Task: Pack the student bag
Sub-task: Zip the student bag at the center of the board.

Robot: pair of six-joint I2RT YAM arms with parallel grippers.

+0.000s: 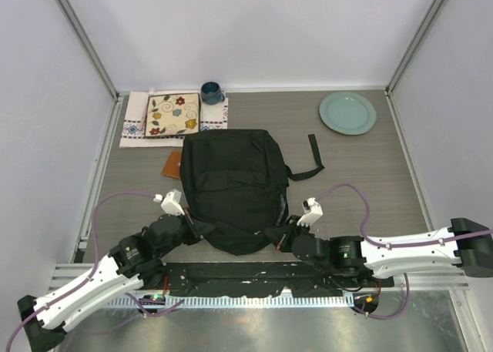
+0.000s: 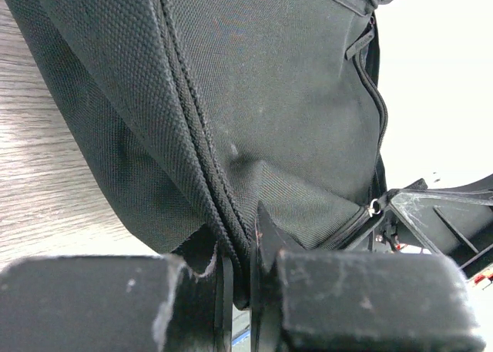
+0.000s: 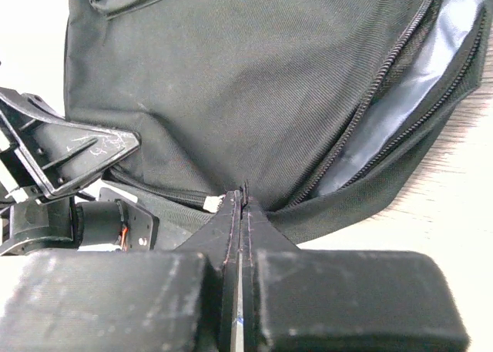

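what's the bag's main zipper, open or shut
Open, at least partly: in the right wrist view the student bag has its zipper tracks apart, pale grey lining showing between them.

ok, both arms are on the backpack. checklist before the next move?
1. Left gripper grip: ok. The jaws are shut on the student bag fabric at a zipper seam.
2. Right gripper grip: ok. The jaws are shut on the fabric at the bag's edge.
3. Zipper open: ok. Grey lining shows, though how far it runs is unclear.
4. Strap clear of the arms: ok. It lies loose to the right of the bag.
5. Plate and mug clear: ok. Both stand apart from the bag.
6. Brown item: not ok. It is against the bag's left edge and may drag.
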